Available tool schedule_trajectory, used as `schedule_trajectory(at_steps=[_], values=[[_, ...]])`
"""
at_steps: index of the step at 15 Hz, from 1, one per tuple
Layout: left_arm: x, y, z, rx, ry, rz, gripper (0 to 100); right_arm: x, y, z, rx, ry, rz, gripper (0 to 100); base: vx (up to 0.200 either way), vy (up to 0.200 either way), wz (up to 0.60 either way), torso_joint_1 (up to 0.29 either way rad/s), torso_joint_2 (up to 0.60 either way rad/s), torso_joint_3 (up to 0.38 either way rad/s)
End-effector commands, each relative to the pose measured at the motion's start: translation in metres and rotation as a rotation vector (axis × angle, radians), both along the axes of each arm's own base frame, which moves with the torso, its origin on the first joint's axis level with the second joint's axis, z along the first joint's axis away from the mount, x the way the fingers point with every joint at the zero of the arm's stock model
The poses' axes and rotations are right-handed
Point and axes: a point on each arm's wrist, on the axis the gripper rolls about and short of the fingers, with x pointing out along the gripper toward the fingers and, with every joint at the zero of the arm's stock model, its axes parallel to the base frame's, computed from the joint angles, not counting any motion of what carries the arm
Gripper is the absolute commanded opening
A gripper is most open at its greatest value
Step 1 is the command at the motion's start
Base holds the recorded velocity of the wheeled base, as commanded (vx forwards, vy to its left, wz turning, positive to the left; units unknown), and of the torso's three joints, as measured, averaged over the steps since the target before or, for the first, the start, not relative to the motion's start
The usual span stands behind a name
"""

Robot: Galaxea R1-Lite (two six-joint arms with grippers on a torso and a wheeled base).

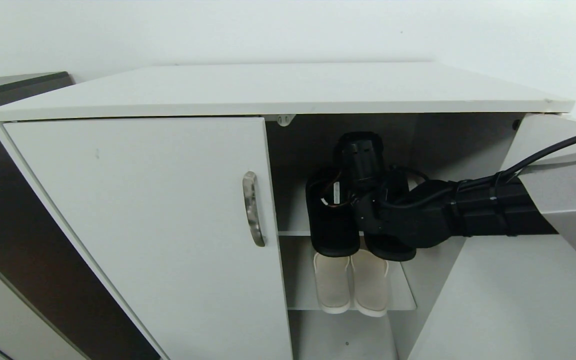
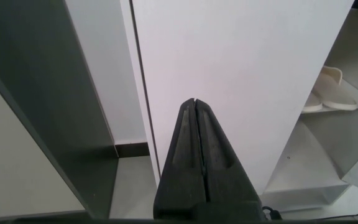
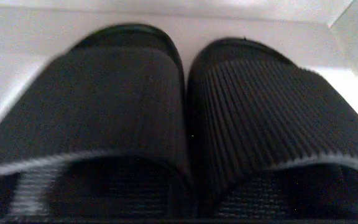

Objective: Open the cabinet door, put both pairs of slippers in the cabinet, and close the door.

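Against a white wall (image 1: pixel 288 25), the cabinet (image 1: pixel 288 90) stands half open. The black slippers (image 1: pixel 332 235), toes pointing far, are at the level of the upper shelf (image 1: pixel 292 220), beside our open right gripper (image 1: pixel 360 212); white slippers (image 1: pixel 350 282) lie just below. Our left gripper (image 2: pixel 194 155), pressed together, faces the left door (image 1: pixel 138 215).

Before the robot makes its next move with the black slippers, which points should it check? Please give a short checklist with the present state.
1. The right door is open: ok.
2. The white slippers lie on the lower shelf: ok.
3. The black slippers are inside the cabinet, above the white pair: ok.
4. The black slippers rest on the upper shelf: cannot tell.
5. The left gripper is shut, outside the opening: ok.
6. The left door is closed: ok.
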Motion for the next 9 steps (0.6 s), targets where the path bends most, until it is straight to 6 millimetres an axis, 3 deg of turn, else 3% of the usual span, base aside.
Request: schedule_trajectory(at_steps=[1, 9], values=[[0.0, 0.0, 0.0, 0.0, 0.0, 0.0, 0, -0.007, 0.0, 0.002, -0.003, 0.003, 0.012, 100, 0.0, 0.0, 0.0, 0.0, 0.0, 0.0], [0.0, 0.0, 0.0, 0.0, 0.0, 0.0, 0, -0.073, -0.012, 0.014, -0.02, -0.004, 0.052, 100, 0.0, 0.0, 0.0, 0.0, 0.0, 0.0]])
